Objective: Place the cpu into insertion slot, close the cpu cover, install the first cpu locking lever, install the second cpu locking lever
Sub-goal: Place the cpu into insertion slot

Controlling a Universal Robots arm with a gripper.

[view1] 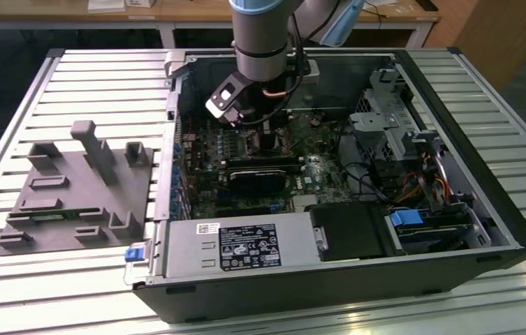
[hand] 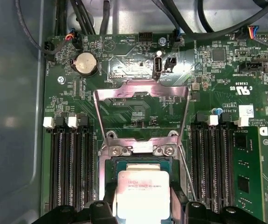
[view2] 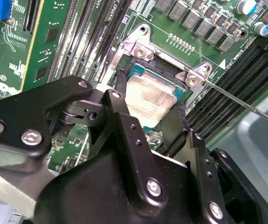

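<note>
- The pincer (view2: 148, 113) is clamped on the cpu (hand: 143, 193), with a black finger (view2: 122, 119) against each of two opposite edges.
- The cpu lies pale top up, directly over the slot (view2: 136, 49). Whether it is fully seated or just above the slot cannot be told.
- In the second wrist view a strip of the slot's dark inner edge shows past the cpu's far side.
- The cover (hand: 143, 88) is flipped open and stands up from the slot's hinged edge, so the green board shows through its window.
- A thin wire lever (view2: 238, 102) runs out from one corner of the slot, unlatched.
- The slot sits on the board between two banks of memory slots (hand: 71, 172).
- In the exterior view the arm reaches down into the open case (view1: 337, 293), toward its back wall.
- The case lies on a slatted table (view1: 104, 77).
- A grey fixture (view1: 76, 188) rests just beside the case, on the exterior view's left.
</note>
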